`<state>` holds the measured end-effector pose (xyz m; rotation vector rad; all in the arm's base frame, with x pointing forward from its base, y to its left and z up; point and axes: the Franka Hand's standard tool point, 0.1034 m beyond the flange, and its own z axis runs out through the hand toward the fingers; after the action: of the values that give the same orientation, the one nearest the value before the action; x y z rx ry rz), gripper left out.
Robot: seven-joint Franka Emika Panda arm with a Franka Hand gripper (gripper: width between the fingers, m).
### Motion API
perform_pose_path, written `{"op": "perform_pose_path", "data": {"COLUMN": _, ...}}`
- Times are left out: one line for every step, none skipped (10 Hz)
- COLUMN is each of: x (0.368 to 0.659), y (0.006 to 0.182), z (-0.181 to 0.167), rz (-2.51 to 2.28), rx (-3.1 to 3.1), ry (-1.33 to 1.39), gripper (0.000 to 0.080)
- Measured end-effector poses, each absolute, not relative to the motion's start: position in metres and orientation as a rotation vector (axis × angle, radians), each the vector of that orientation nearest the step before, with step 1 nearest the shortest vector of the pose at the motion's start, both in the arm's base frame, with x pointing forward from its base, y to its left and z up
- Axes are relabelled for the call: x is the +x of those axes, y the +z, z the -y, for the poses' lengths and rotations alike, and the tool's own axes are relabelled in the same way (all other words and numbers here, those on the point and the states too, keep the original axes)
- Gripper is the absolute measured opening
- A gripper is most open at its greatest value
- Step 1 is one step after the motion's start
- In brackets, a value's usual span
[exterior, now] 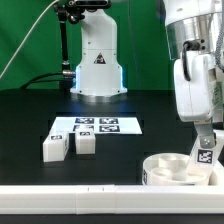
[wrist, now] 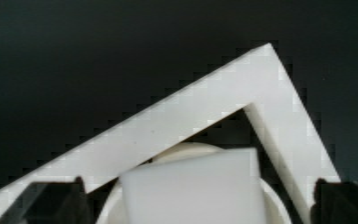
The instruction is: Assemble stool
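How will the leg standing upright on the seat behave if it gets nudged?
The leg looks like stiff, blocky plastic, so it should not flex. Standing tall on its narrow end on the seat, it may tip unless already fastened. Its flat sides probably keep it from rolling.

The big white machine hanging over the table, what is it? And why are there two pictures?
It is a robot arm building a little stool. One picture comes from a camera watching the whole table. The other comes from a camera on the arm's wrist, looking past its gripper. On the black table lie two loose white legs, a flat marker board and the round seat. A third leg stands at the seat, between the gripper's fingers. They are not squeezing it.
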<state>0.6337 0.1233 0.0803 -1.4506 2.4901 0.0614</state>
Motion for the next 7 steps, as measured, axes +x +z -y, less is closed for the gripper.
{"op": "perform_pose_path", "data": {"x": 0.628, "y": 0.082, "z": -0.123, "rz": -2.423, "rx": -1.636, "ry": 0.106, "gripper": 0.0642}}
{"op": "perform_pose_path", "data": {"x": 0.629, "y": 0.092, "z": -0.116, "rz": -2.332, "rx": -1.77, "ry": 0.118, "gripper": 0.0648}}
{"op": "perform_pose_path", "data": {"x": 0.63, "y": 0.1, "z": -0.109, "rz": -2.208, "rx": -1.912, "ry": 0.099, "gripper": 0.0648}}
{"op": "perform_pose_path", "data": {"x": 0.63, "y": 0.108, "z": -0.101, "rz": -2.126, "rx": -2.001, "ry": 0.107, "gripper": 0.0649}}
{"op": "perform_pose_path", "data": {"x": 0.632, "y": 0.112, "z": -0.095, "rz": -2.098, "rx": -2.026, "ry": 0.108, "gripper": 0.0649}}
{"op": "perform_pose_path", "data": {"x": 0.633, "y": 0.113, "z": -0.095, "rz": -2.099, "rx": -2.024, "ry": 0.109, "gripper": 0.0649}}
{"op": "perform_pose_path", "data": {"x": 0.632, "y": 0.111, "z": -0.096, "rz": -2.099, "rx": -2.028, "ry": 0.112, "gripper": 0.0649}}
